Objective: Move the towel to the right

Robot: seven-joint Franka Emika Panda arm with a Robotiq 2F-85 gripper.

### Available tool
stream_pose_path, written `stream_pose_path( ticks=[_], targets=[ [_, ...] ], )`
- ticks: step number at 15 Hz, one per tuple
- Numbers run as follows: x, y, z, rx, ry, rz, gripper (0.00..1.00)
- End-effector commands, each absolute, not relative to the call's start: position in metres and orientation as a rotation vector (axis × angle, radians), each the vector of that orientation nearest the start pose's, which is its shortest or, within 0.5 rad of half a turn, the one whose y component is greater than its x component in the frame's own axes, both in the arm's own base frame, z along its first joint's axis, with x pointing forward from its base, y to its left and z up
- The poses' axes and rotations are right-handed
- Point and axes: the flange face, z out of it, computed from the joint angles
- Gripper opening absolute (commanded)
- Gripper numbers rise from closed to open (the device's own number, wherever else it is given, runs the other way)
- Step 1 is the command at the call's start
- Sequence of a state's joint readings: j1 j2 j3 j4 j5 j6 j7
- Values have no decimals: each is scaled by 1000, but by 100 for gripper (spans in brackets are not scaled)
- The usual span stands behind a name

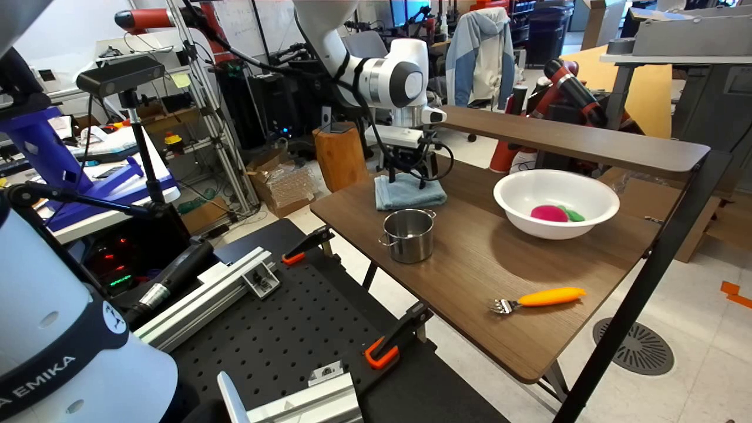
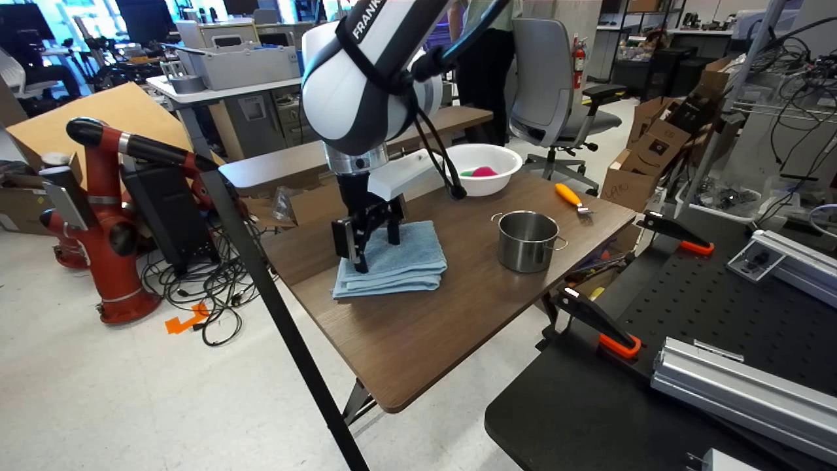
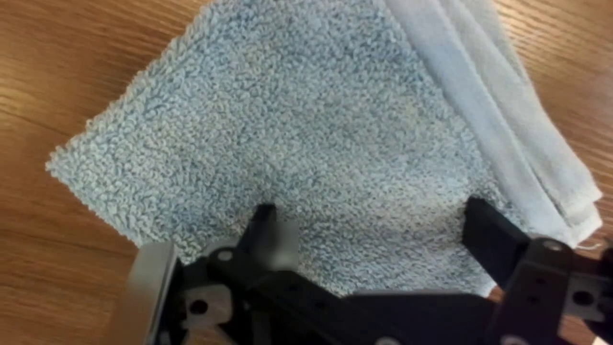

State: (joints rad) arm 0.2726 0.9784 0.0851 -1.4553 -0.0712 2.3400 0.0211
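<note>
On tbl (image 2: 425,340), towel (image 2: 410,254) lies under gripper (image 2: 377,253) w/ jaws apart

A brown wood-grain table (image 1: 464,282) holds a cylindrical silver metal pot (image 1: 413,247), a round white bowl (image 1: 549,230) and an orange-handled metal fork (image 1: 546,297).

The arm (image 2: 373,85) points its pincer (image 3: 369,209) downward, fingers (image 3: 493,239) spread apart.

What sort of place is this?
Most likely a robotics lab: there is a white robot arm, a red robot arm and a black tabletop full of holes.
</note>
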Motion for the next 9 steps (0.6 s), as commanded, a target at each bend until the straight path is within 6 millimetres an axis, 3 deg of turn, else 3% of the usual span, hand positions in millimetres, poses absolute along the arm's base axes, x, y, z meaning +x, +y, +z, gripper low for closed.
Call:
stream_pose_path(
  ticks=[1, 9],
  targets=[
    [662, 229, 81, -3132, -527, 130, 100],
    [662, 188, 79, -3168, -430, 131, 100]
  ],
)
